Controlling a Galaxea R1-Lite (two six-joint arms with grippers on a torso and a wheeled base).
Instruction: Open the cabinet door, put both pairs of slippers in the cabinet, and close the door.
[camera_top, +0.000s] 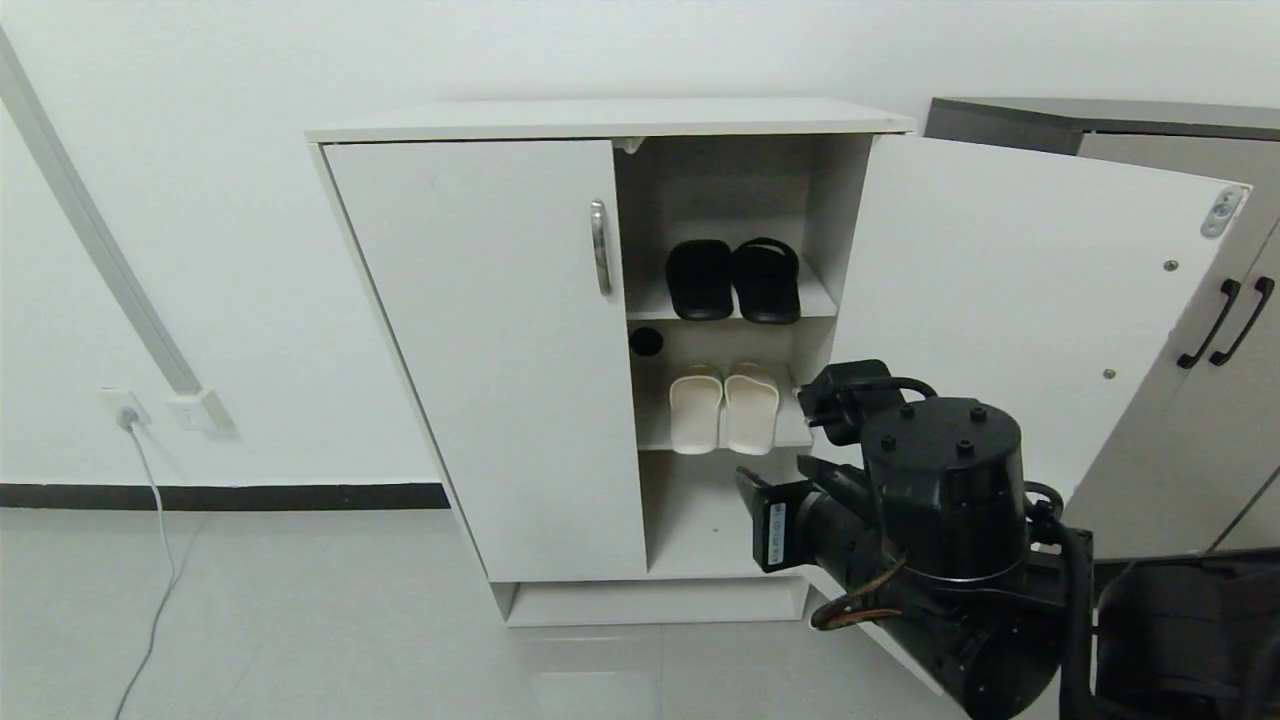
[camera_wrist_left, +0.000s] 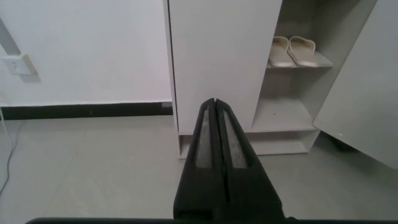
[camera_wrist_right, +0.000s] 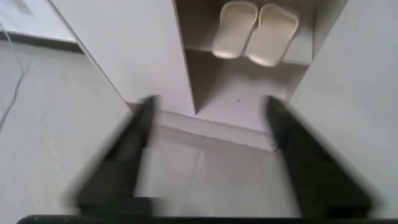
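The tall white two-door cabinet (camera_top: 600, 118) stands against a white wall on a pale tiled floor (camera_top: 300, 620). Its right-hand white door (camera_top: 1000, 300) is swung wide open, away from the cabinet front. Its left-hand white door (camera_top: 480, 350) is shut. A grey cabinet with two black handles (camera_top: 1180, 430) stands just beside the white cabinet, behind the open door.

The right arm's black tool (camera_wrist_right: 210, 106) is in front of the cabinet's open half, low down by the bottom compartment. Its two fingers are spread wide apart and grip nothing (they show blurred in the right wrist view). The left arm's black tool (camera_wrist_left: 214, 104) sits further back from the cabinet, over the floor and facing the foot of the shut door. Its fingers are pressed flat together, with nothing between them.

Both pairs of slippers are inside the cabinet. The pair of black slide slippers (camera_top: 733, 280) lies side by side on the upper shelf. The pair of cream slide slippers (camera_top: 723, 408) lies side by side on the middle shelf, directly below the black pair.

A slim vertical metal handle (camera_top: 599, 247) sits on the shut door's inner edge. A small white wall socket with a grey cable (camera_top: 127, 412) is low on the wall, well apart from the cabinet's shut side.
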